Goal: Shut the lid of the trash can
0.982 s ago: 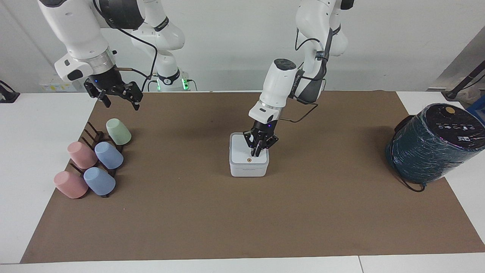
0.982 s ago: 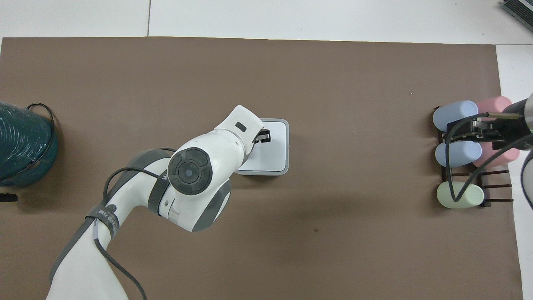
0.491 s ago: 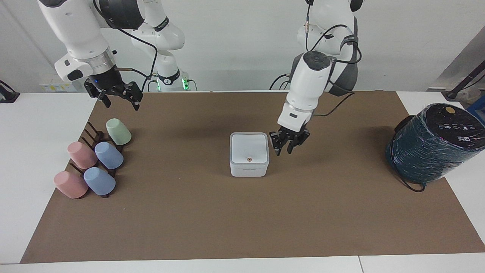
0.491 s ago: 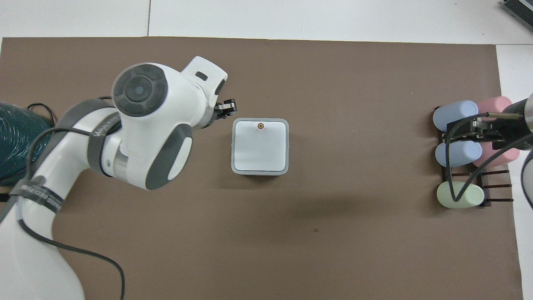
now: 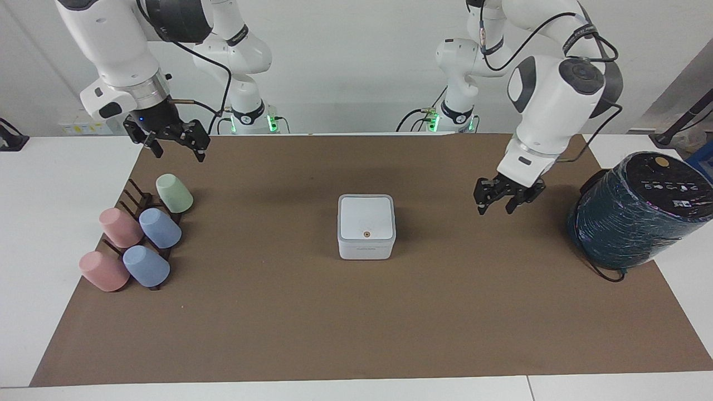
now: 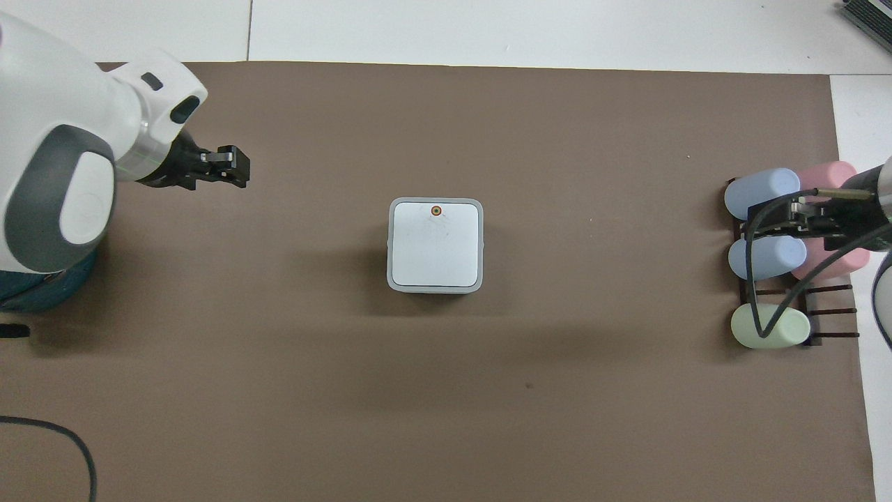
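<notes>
The white trash can (image 5: 366, 249) stands in the middle of the brown mat. Its lid (image 5: 366, 216) lies flat on it, shut, with the orange dot facing up; in the overhead view the lid (image 6: 435, 247) also lies flat. My left gripper (image 5: 495, 210) hangs in the air over bare mat between the can and the teal cylinder, well apart from the can; it also shows in the overhead view (image 6: 237, 167). My right gripper (image 5: 175, 154) is open, empty and raised by the cup rack, where its arm waits.
A large dark teal wrapped cylinder (image 5: 640, 214) stands at the left arm's end of the table. Several pastel cups (image 5: 160, 228) lie on a dark rack at the right arm's end. The brown mat (image 5: 356, 323) covers most of the table.
My left gripper has lifted off the lid's top and swung away toward the left arm's end of the table. The lid stays flat. The right arm has not moved.
</notes>
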{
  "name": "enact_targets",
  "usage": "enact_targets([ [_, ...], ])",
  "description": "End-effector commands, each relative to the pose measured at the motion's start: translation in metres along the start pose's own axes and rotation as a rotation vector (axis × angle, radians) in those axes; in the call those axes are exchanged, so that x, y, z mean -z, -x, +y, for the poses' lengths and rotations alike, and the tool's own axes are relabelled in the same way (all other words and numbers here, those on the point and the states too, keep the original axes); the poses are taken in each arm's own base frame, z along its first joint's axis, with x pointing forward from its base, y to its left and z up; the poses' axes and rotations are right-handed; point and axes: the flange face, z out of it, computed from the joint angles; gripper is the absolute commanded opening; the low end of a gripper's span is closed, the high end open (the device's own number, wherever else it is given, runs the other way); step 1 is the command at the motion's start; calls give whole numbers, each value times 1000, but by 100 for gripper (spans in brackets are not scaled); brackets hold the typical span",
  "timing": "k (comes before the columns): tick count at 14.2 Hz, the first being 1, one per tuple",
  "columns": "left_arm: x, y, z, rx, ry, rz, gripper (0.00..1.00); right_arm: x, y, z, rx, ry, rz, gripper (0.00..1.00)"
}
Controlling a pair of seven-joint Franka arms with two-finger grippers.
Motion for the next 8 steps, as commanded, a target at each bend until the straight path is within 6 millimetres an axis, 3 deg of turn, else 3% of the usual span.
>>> enact_targets([
  [1,31,15,-17,-111,-78,12,100,0,3,3,12,-6,-11,100],
  [4,53,26,-28,-93,-84,21,100,0,3,3,12,-4,-11,100],
  [8,58,29,-30,-90,-86,33,100,0,3,3,12,-4,-11,100],
])
